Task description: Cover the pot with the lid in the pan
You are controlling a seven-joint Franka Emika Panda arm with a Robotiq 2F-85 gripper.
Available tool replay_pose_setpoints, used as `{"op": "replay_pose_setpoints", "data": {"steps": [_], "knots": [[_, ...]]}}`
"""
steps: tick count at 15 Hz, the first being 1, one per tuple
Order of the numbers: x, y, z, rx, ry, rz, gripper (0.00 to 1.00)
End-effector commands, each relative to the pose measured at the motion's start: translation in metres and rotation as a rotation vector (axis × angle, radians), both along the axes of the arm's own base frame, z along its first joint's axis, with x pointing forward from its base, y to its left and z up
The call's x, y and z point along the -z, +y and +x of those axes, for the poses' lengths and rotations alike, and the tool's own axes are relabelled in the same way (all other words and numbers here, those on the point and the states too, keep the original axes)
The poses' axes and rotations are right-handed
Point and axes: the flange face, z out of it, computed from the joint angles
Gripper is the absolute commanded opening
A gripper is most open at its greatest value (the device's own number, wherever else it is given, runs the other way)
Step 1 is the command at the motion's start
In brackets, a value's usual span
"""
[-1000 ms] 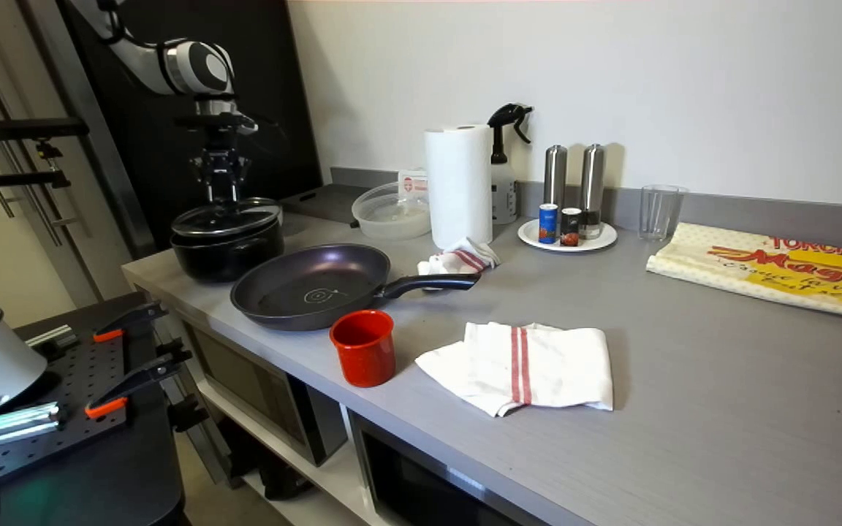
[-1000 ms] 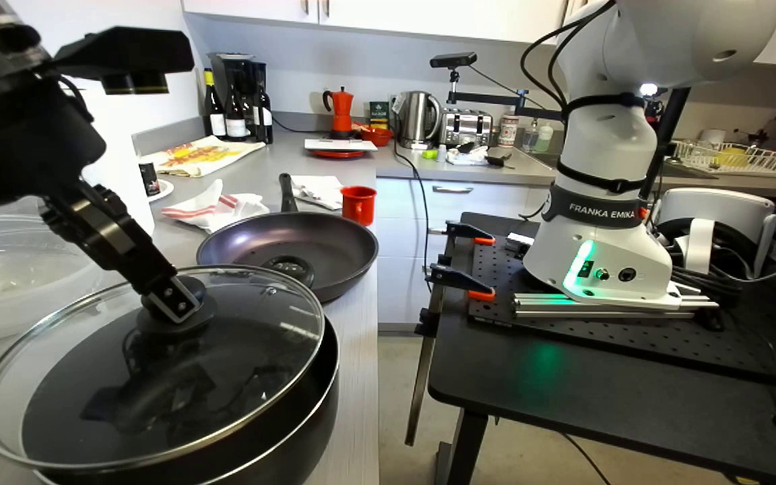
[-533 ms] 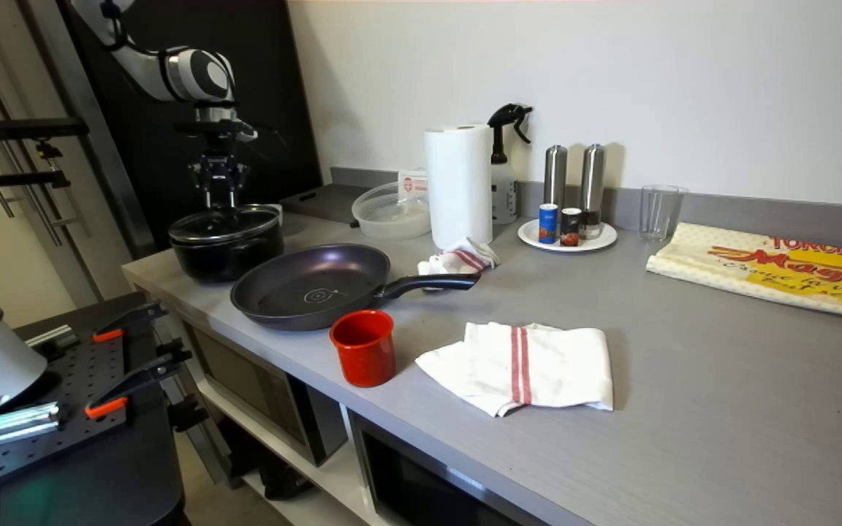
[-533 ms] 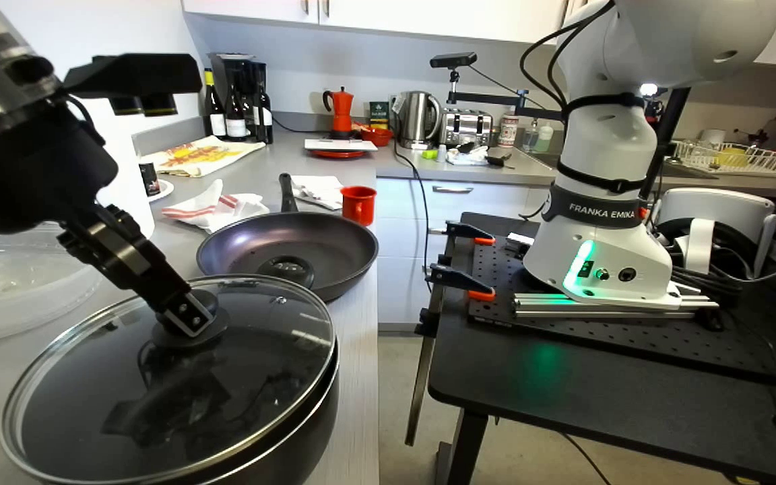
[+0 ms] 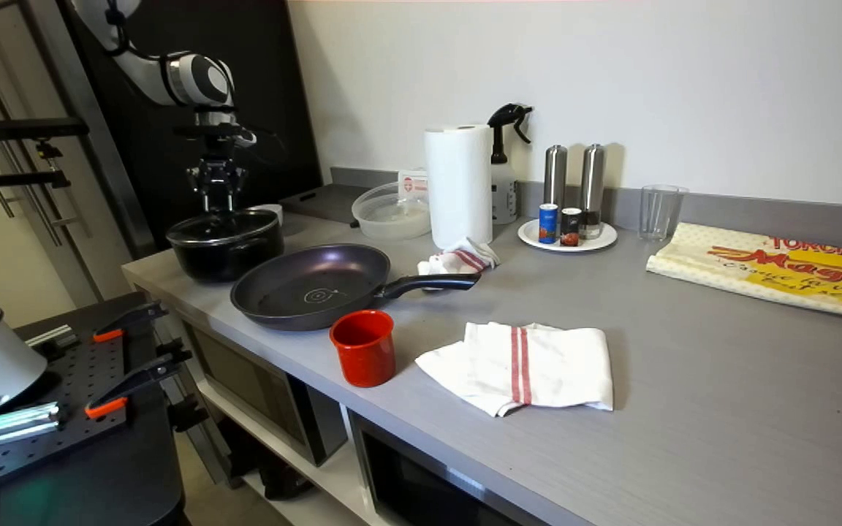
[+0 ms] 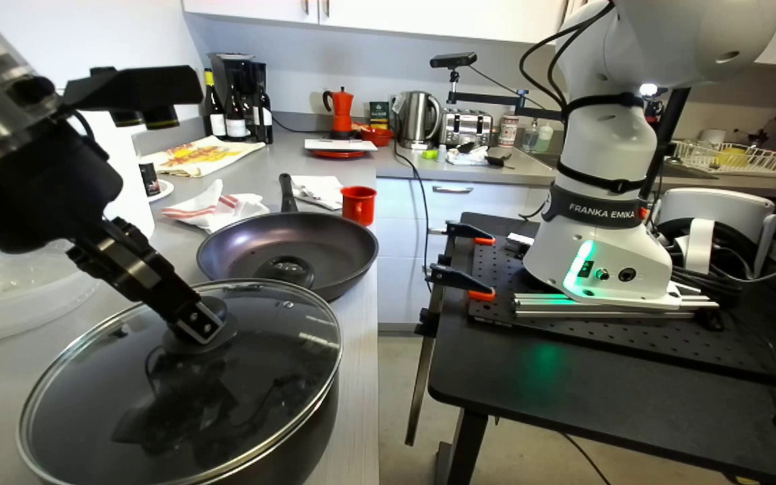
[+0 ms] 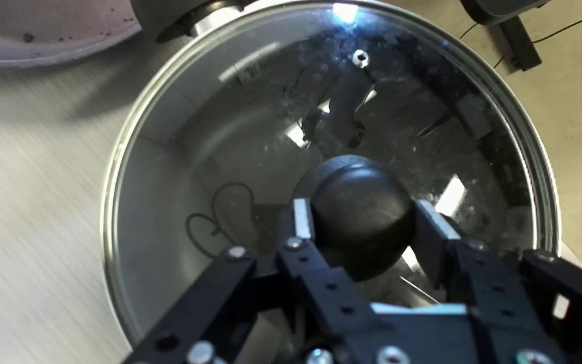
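The black pot [image 5: 225, 261] stands on the counter near its front edge, and its side also shows in an exterior view [image 6: 314, 431]. The glass lid [image 6: 260, 397] with a metal rim lies over the pot, its rim at the pot's rim. In the wrist view the lid's dark knob [image 7: 359, 212] sits between the fingers of my gripper [image 7: 367, 218], with both pads against it. The gripper points down over the pot in both exterior views [image 5: 219, 204] [image 6: 201, 325]. The frying pan [image 5: 297, 285] sits beside the pot with nothing in it.
A red cup [image 5: 364, 351] stands in front of the pan. A white cloth [image 5: 560, 365] lies to the right, and another cloth [image 5: 457, 259] by the pan handle. A clear plastic bowl [image 5: 392, 215] and a paper towel roll [image 5: 459, 186] stand behind.
My gripper and the lid have moved down and slightly toward the counter's front edge. The gap between lid and pot has closed, and the lid is now more level. The pan has not moved.
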Motion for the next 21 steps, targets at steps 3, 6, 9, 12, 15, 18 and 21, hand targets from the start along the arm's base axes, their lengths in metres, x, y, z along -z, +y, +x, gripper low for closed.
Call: {"op": "replay_pose_setpoints", "data": {"steps": [3, 6, 9, 12, 15, 18, 21], "knots": [[0.0020, 0.0103, 0.0005, -0.010, -0.001, -0.069, 0.25], [0.0048, 0.0127, 0.0011, -0.014, -0.003, -0.084, 0.25], [0.0042, 0.0161, 0.0010, -0.027, -0.018, -0.083, 0.25], [0.0035, 0.0181, -0.0007, -0.049, -0.029, -0.079, 0.25], [0.0028, 0.0185, -0.0015, -0.058, -0.031, -0.074, 0.25], [0.0014, 0.0186, -0.0028, -0.061, -0.028, -0.067, 0.25], [0.0003, 0.0180, -0.0033, -0.063, -0.026, -0.053, 0.25]]}}
